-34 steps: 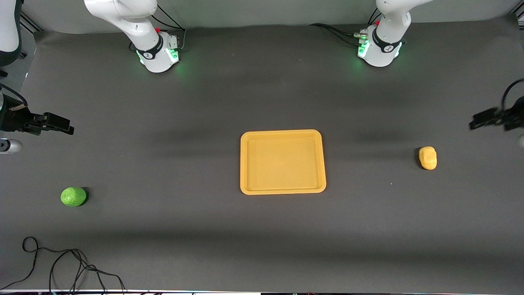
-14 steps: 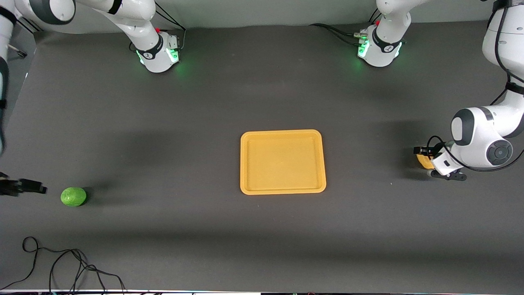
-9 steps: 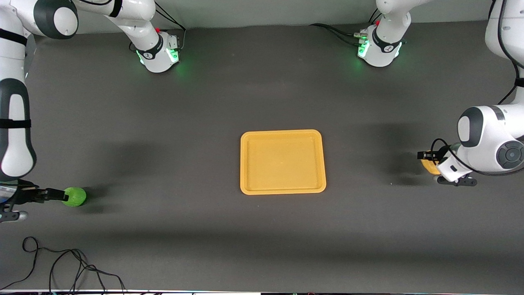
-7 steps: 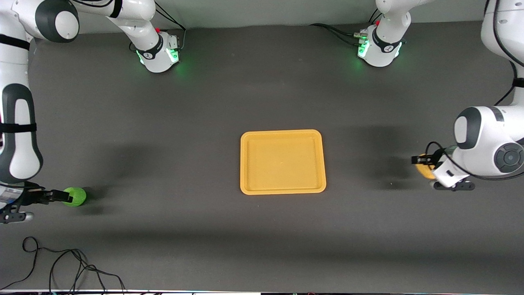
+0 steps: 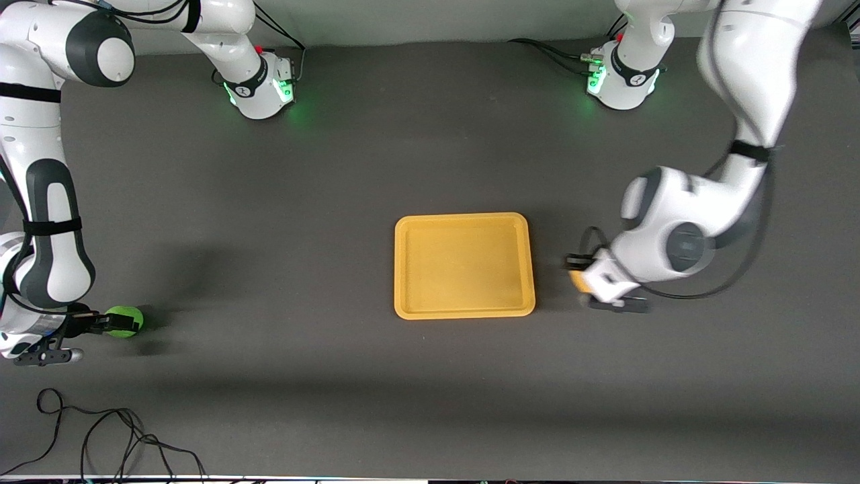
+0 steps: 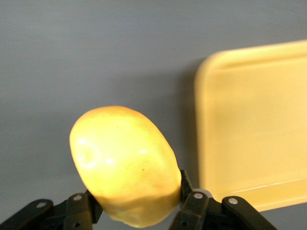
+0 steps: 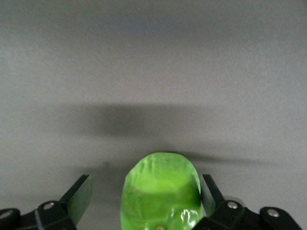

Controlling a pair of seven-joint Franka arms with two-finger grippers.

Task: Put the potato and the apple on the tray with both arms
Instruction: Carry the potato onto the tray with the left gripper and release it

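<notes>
1. Now the left gripper (image 5: pixel 583 275) holds the potato (image 5: pixel 578 279) clamped between its fingers, up over the bare mat just beside the tray's (image 5: pixel 463 265) edge toward the left arm's end of the table.
2. Seen from the left wrist, the potato (image 6: pixel 125 165) is an oblong lump whose long axis runs out from the fingers (image 6: pixel 194 208), rounded end foremost; the tray's rim (image 6: pixel 204 139) lies just past it, apart from it.
3. From the front, most of the potato is hidden by the gripper and blurred, so its heading there is hard to read.
4. At the right arm's end of the table, the right gripper (image 5: pixel 101 321) is down low at the apple (image 5: pixel 124 320), nearer the front camera than the tray and well apart from it.
5. Seen from the right wrist, the apple (image 7: pixel 162 191) sits between the two fingers (image 7: pixel 76 196), with a clear gap showing on the left side only; the jaws look spread around it rather than pressed on it, and it looks a little longer along the line out from the gripper.
6. The tray lies flat at the middle of the table with nothing on it.
7. A loose black cable (image 5: pixel 101 430) lies on the mat nearest the front camera, at the right arm's end.
</notes>
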